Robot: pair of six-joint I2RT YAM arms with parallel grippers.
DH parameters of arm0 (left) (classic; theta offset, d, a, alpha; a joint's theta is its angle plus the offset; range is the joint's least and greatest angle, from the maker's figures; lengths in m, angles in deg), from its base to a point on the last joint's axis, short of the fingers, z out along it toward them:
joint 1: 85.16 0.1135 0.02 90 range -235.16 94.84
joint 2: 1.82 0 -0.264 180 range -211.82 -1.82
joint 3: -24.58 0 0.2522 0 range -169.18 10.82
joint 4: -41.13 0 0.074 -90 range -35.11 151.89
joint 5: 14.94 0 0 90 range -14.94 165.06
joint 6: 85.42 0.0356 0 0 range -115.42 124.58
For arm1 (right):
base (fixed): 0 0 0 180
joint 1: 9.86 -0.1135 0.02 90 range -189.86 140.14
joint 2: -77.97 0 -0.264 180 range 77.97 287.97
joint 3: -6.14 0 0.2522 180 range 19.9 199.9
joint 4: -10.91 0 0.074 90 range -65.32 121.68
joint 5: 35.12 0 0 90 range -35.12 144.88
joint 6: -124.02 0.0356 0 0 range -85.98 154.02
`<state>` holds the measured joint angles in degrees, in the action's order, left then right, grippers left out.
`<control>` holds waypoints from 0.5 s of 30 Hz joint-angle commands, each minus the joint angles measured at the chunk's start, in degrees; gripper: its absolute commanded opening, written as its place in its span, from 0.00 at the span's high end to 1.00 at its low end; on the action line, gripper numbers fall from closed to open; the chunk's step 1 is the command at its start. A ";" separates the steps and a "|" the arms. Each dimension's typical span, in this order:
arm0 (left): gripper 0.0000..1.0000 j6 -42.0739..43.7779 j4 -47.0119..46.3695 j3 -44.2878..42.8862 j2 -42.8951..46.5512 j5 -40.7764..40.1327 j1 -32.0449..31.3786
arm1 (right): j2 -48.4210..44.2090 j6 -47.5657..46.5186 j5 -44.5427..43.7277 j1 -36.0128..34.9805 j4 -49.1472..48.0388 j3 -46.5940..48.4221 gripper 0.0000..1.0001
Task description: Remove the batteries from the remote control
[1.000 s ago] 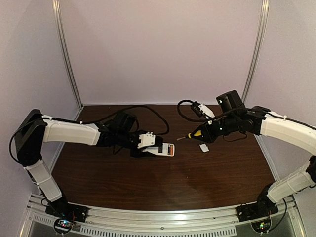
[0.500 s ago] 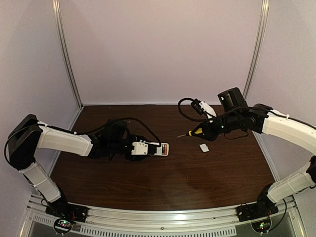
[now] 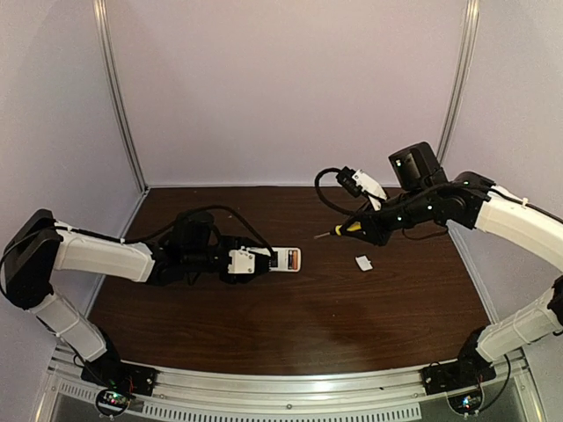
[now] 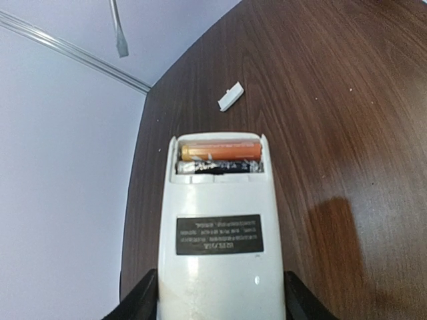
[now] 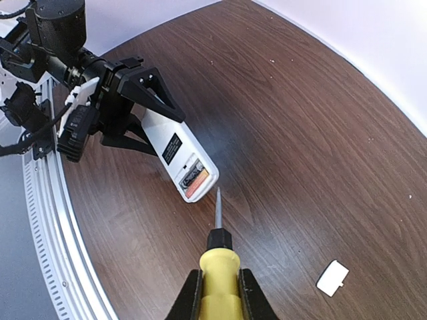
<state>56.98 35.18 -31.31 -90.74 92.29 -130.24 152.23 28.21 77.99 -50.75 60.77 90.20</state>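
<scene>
Remote gripped back-side up by the left claw, battery bay uncovered.
Both batteries sit side by side in the bay at the remote's far end, the orange one nearest the edge and the dark one next to it. The left claw clamps the remote's two long sides. The right claw is closed on a yellow-handled screwdriver, whose tip hangs just off the remote's open end, apart from it. A white cover lies on the desk, beyond the screwdriver from the remote.
</scene>
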 commanded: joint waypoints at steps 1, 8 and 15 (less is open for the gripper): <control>1.00 -0.94 -4.79 1.94 3.31 3.50 0.48 | 0.28 -3.19 -5.57 -2.43 3.77 2.47 1.00; 1.00 -0.62 -4.21 2.06 3.70 4.08 0.44 | 0.63 -7.28 -11.36 -6.62 6.70 5.37 1.00; 1.00 -2.91 -2.85 1.00 3.65 3.85 0.43 | 1.86 -9.85 -12.99 -10.39 7.63 6.66 1.00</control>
<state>55.87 33.94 -29.65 -88.25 94.83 -130.20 152.89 20.61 67.81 -59.42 66.98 95.12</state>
